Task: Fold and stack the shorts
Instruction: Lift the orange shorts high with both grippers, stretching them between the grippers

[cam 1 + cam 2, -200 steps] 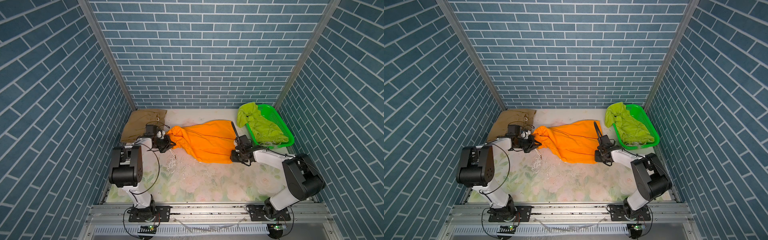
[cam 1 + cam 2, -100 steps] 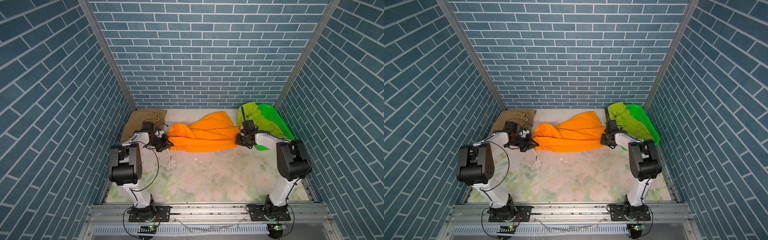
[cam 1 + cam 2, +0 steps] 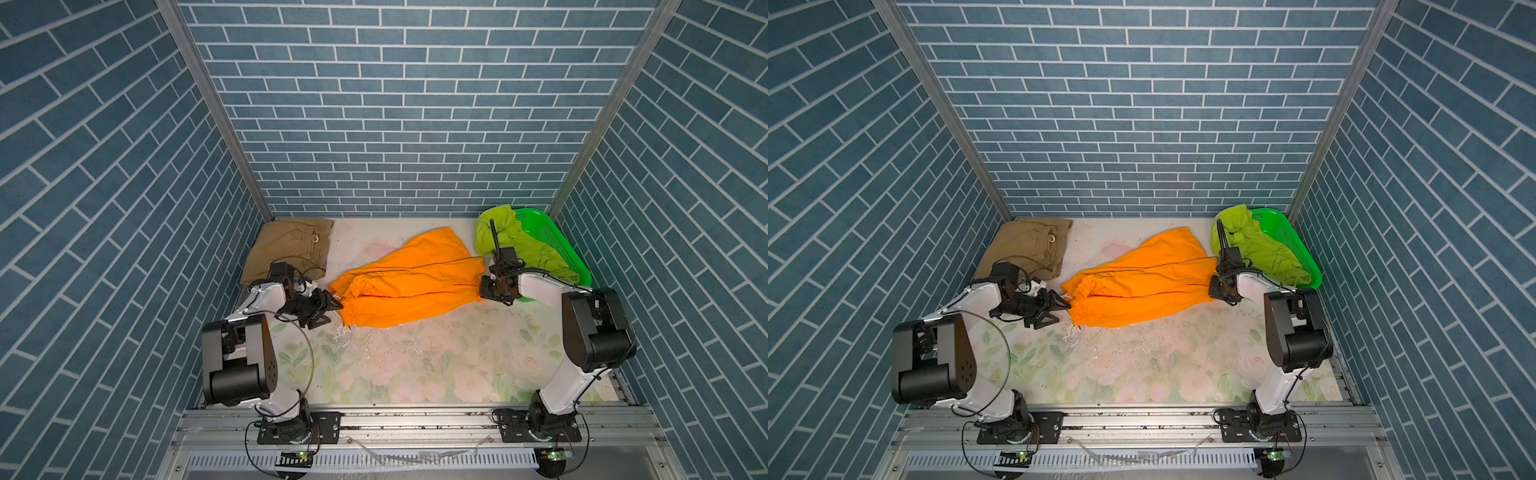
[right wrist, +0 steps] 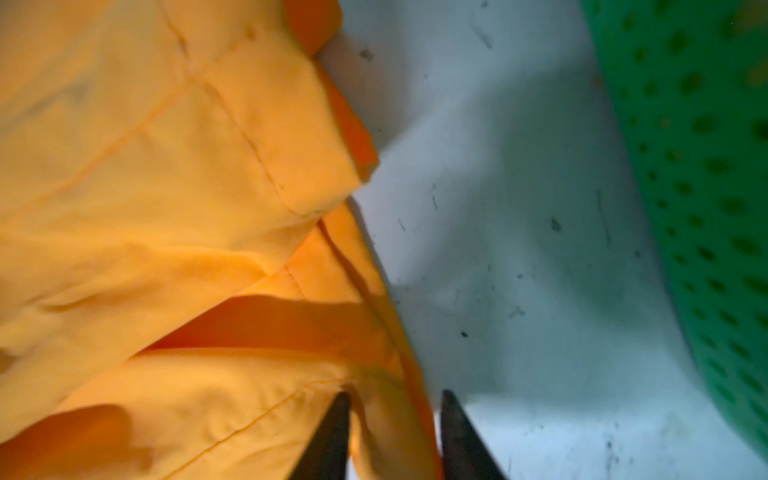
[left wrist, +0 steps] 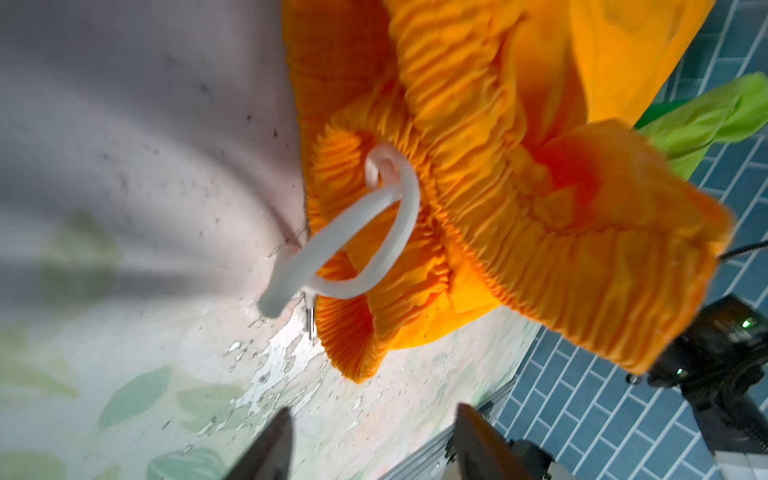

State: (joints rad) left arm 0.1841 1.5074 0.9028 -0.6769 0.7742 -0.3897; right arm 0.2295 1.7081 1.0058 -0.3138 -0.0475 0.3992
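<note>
my left pincer (image 5: 370, 419) wide open, empty, beside bright orange cloth shorts (image 3: 407, 286), waistband end. right pincer (image 4: 392, 403) part open, hem loose between jaws. beyond waistband end: tan cloth shorts (image 3: 291, 245). beyond hem end: lime green cloth shorts (image 3: 511, 241) in green perforated plastic basket (image 3: 552, 241).

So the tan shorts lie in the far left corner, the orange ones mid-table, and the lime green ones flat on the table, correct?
Not quite: both top views show the lime green shorts heaped in the green basket, not flat on the table. The tan shorts and orange shorts lie as you say.
</note>
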